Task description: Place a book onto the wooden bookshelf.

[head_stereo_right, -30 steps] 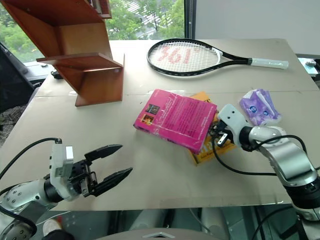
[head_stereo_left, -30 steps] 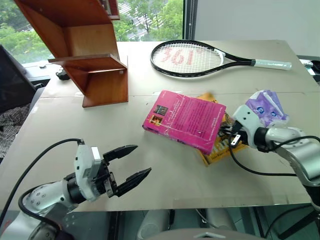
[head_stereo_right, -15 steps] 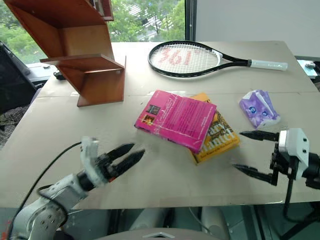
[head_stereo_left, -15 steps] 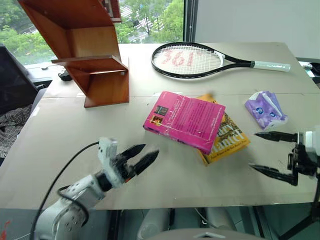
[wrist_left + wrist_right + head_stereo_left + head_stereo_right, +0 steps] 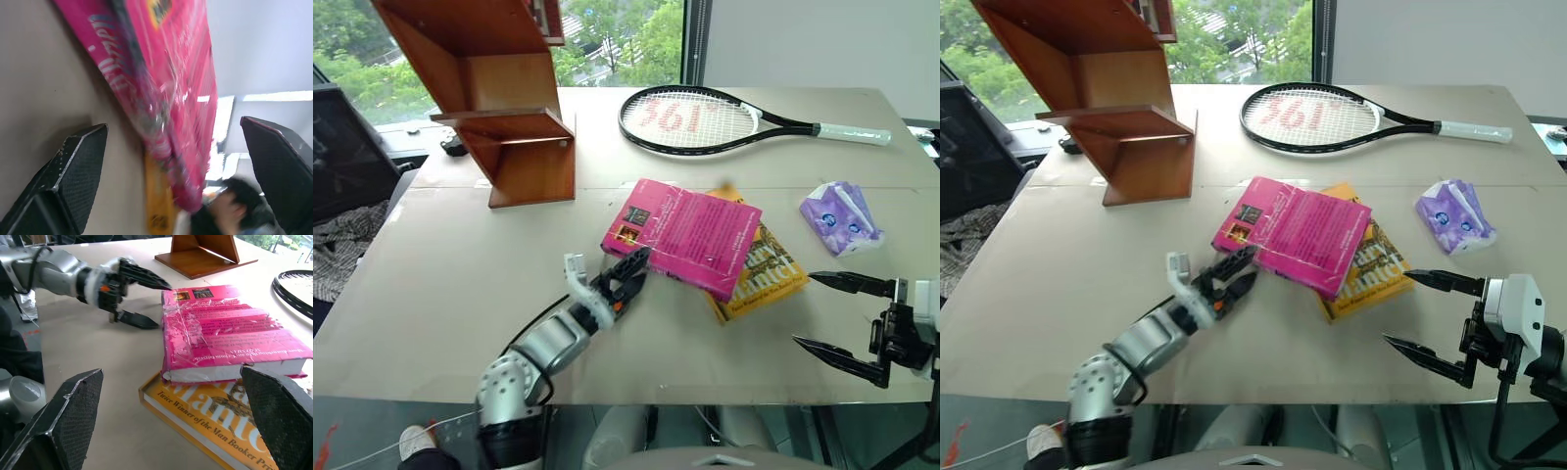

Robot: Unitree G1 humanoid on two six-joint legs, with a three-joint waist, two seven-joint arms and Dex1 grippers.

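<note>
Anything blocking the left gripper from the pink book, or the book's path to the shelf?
Nothing visible. The left gripper, fingers open, is right at the near corner of the pink book, one finger above that corner and one beside it. Between the book and the wooden bookshelf lies only bare table.

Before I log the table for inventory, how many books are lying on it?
2. The pink book lies mid-table, resting partly on the yellow-orange book, which sticks out from under it on the side nearer the tissue pack. More could sit hidden on the wooden bookshelf.
</note>
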